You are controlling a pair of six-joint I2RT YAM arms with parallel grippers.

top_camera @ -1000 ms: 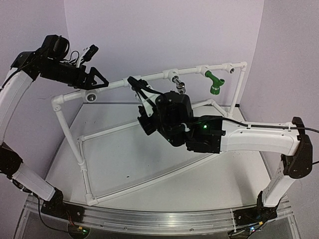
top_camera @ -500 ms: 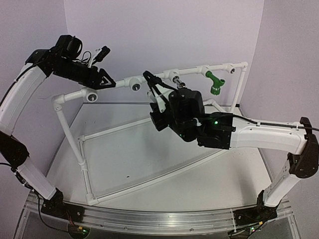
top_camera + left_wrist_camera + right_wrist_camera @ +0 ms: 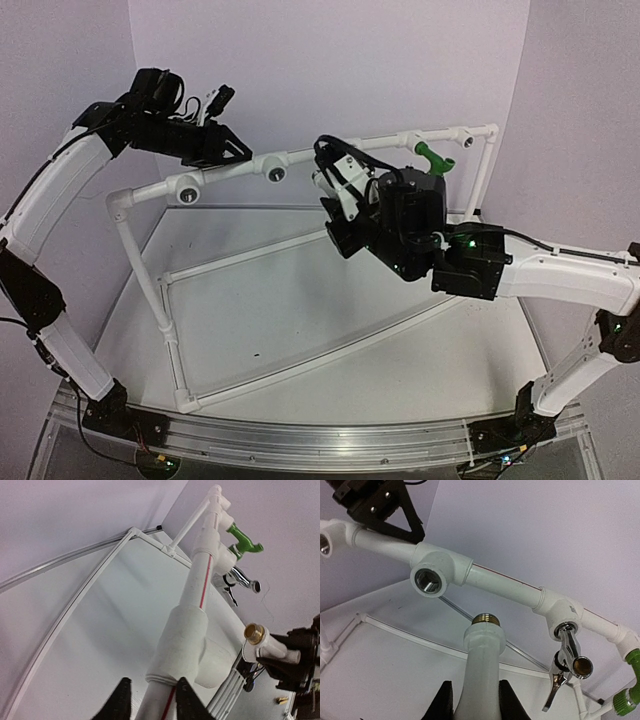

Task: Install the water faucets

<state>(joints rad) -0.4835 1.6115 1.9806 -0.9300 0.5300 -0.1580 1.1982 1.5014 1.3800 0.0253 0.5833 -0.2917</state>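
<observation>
The left tool [image 3: 152, 690] is clamped on the top rail of the white pipe frame [image 3: 505, 582], one finger on either side of the pipe, just to the left of an open socket [image 3: 429, 582] whose threaded mouth faces the counter [image 3: 300, 330] side. The right tool [image 3: 476, 682] is closed on the white tap [image 3: 482, 650], gripping its body from both sides, with the brass threaded end sticking out past the fingertips. That threaded end sits below the socket and a little to its right, near it but apart, not entered. The tap is in the air above the counter, in front of the rail. Further right along the same rail, a chrome tap [image 3: 568, 655] hangs from its fitting with its spout pointing down and outward and its lever dangling below it. Beyond that, near the frame's right corner, a green tap [image 3: 242, 537] is seated in the next fitting. In the top view the right arm's wrist covers the chrome tap, and only the green one shows past it. The frame's lower bars lie on the counter.
</observation>
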